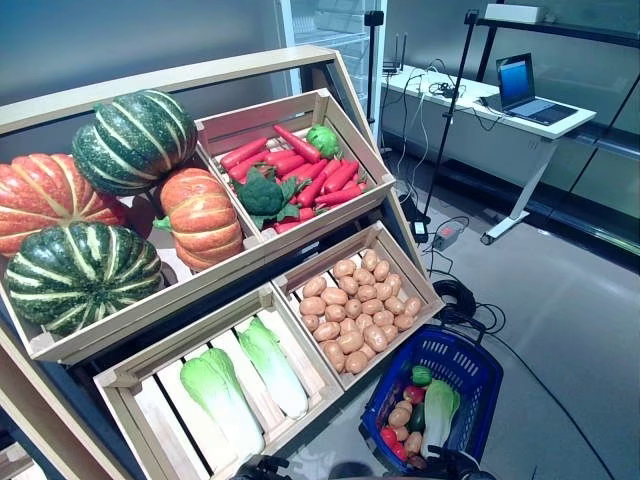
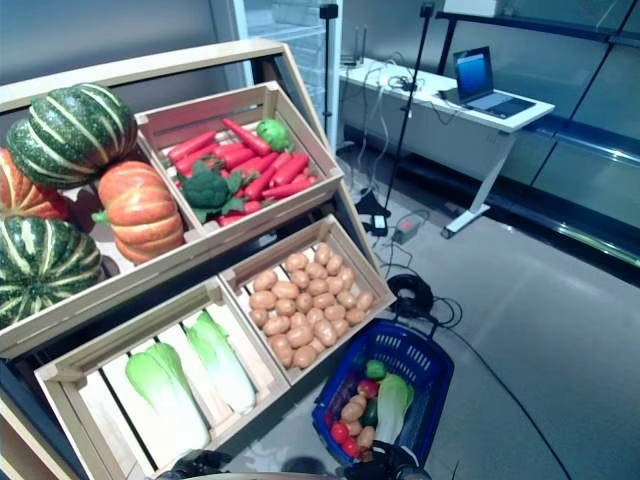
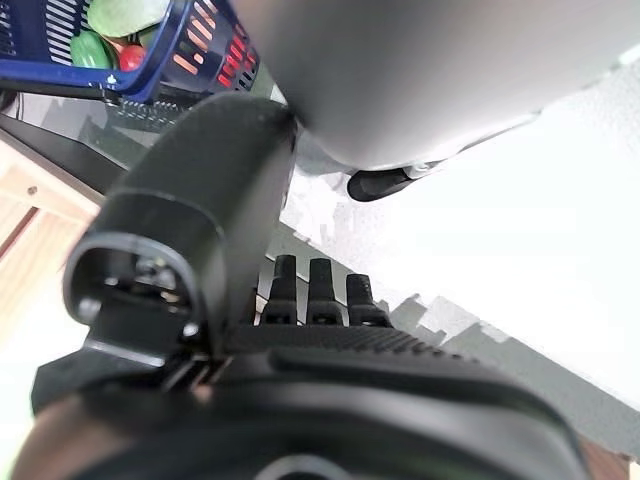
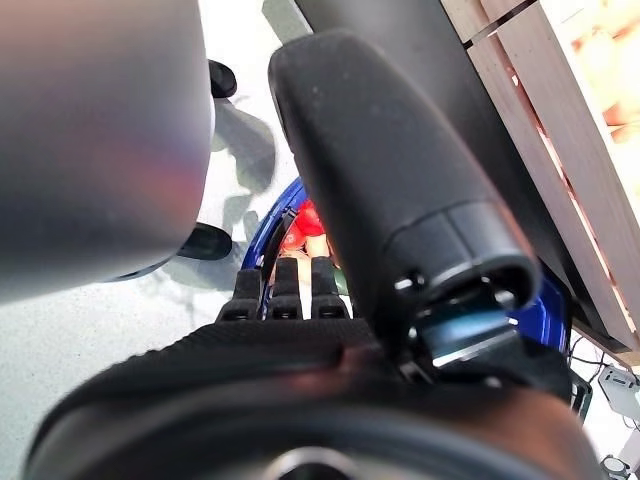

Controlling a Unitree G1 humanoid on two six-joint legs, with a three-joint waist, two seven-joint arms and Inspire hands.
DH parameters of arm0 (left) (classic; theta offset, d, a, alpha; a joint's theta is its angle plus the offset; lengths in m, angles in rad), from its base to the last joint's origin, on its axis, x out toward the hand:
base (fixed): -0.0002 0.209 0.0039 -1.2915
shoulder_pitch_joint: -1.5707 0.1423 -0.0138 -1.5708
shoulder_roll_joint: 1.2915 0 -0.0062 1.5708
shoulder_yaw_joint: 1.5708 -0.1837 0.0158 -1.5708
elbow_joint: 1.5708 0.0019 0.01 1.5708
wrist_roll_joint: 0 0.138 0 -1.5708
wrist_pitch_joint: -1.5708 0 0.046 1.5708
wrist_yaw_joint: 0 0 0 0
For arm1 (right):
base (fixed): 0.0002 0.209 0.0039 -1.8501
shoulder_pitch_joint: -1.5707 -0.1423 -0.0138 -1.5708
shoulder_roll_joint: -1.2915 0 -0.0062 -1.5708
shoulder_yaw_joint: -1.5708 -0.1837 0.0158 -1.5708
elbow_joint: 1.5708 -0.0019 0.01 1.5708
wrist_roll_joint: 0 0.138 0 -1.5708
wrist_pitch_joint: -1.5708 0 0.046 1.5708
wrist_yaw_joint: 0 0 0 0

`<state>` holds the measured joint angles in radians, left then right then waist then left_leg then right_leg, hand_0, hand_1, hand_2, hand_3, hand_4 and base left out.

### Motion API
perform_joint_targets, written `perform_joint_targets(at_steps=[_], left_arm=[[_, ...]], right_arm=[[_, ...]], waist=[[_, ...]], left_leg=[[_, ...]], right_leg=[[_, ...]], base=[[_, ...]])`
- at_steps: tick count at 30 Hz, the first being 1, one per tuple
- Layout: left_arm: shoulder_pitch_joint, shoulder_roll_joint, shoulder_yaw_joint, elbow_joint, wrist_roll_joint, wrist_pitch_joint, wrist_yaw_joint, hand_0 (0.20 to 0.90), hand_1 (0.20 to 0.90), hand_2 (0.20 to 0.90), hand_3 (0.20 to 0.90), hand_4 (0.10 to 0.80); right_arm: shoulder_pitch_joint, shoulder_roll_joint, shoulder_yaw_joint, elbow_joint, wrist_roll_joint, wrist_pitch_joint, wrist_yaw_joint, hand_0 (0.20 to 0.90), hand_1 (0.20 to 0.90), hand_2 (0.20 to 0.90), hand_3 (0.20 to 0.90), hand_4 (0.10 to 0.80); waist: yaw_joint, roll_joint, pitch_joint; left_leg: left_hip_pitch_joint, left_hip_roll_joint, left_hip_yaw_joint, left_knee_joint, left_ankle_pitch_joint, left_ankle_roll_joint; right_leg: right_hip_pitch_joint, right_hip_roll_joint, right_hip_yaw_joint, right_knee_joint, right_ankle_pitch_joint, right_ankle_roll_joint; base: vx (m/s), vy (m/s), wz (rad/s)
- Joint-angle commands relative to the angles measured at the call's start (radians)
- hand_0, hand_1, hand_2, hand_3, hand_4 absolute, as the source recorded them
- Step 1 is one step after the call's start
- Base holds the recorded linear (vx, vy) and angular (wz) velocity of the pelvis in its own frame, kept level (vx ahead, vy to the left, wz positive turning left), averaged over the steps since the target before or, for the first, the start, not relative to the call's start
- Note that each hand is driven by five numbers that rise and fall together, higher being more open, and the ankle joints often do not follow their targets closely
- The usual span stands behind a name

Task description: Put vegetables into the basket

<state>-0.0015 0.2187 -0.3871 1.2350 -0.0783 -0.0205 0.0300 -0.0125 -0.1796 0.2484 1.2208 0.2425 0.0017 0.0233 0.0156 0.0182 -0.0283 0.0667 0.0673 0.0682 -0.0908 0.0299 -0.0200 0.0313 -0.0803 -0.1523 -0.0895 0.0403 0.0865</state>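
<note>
While I look down, the big wood stand (image 1: 215, 285) holds pumpkins (image 1: 130, 140), cabbages (image 1: 215, 395), potatoes (image 1: 355, 305) & carrots (image 1: 300, 165). The blue basket (image 1: 470, 375) sits on the floor w/ veg (image 1: 425, 410) inside. My left hand (image 3: 320, 300) & right hand (image 4: 285, 290) hang low, fingers straight, holding nothing.
</note>
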Motion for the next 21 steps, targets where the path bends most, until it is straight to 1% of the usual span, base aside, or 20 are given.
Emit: perform_joint_targets(at_steps=[1,3,9,11,15,21], left_arm=[[-0.067,-0.053,-0.019,0.037,0.028,-0.052,-0.010,0.900,0.900,0.900,0.900,0.800],[-0.063,-0.054,-0.022,0.041,0.033,-0.061,0.012,0.900,0.900,0.900,0.900,0.800],[-0.068,-0.057,-0.016,0.047,0.035,-0.055,0.001,0.900,0.900,0.900,0.900,0.800],[-0.071,-0.056,-0.017,0.048,0.045,-0.068,0.008,0.900,0.900,0.900,0.900,0.800],[-0.082,-0.051,-0.020,0.037,0.029,-0.112,0.028,0.900,0.900,0.900,0.900,0.800],[-0.084,-0.044,-0.018,-0.003,-0.005,-0.189,0.011,0.900,0.900,0.900,0.900,0.800]], right_arm=[[-0.009,0.003,0.032,0.030,-0.003,-0.038,0.008,0.900,0.900,0.900,0.900,0.800],[-0.007,0.005,0.034,0.030,-0.001,-0.039,0.006,0.900,0.900,0.900,0.900,0.800],[-0.010,0.009,0.033,0.037,0.003,-0.044,0.008,0.900,0.900,0.900,0.900,0.800],[-0.014,0.007,0.033,0.036,0.006,-0.043,0.010,0.900,0.900,0.900,0.900,0.800],[-0.019,0.005,0.043,0.031,0.012,-0.041,0.005,0.900,0.900,0.900,0.900,0.800],[-0.016,-0.002,0.040,0.024,0.014,-0.035,0.003,0.900,0.900,0.900,0.900,0.800]], waist=[[-0.017,-0.021,0.019],[-0.017,-0.022,0.019],[-0.017,-0.025,0.019],[-0.018,-0.024,0.022],[-0.020,-0.022,0.028],[-0.020,-0.019,0.032]], left_leg=[[-0.024,0.019,-0.007,0.003,0.000,-0.010],[-0.025,0.020,-0.007,0.003,0.002,-0.011],[-0.032,0.022,0.000,0.003,0.006,-0.011],[-0.032,0.022,0.001,0.003,0.007,-0.010],[-0.032,0.022,0.000,0.003,0.008,-0.010],[-0.028,0.023,0.000,0.003,0.007,-0.010]], right_leg=[[0.039,-0.070,-0.030,0.004,0.030,0.021],[0.039,-0.069,-0.032,0.003,0.031,0.021],[0.030,-0.067,-0.029,0.004,0.032,0.019],[0.028,-0.066,-0.028,0.005,0.033,0.019],[0.025,-0.065,-0.024,0.008,0.030,0.016],[0.027,-0.064,-0.022,0.009,0.027,0.015]], base=[[0.000,0.000,0.00],[0.000,0.000,0.00],[0.000,0.000,0.00],[0.000,0.000,0.00],[0.000,0.000,0.00],[0.000,0.000,0.00]])
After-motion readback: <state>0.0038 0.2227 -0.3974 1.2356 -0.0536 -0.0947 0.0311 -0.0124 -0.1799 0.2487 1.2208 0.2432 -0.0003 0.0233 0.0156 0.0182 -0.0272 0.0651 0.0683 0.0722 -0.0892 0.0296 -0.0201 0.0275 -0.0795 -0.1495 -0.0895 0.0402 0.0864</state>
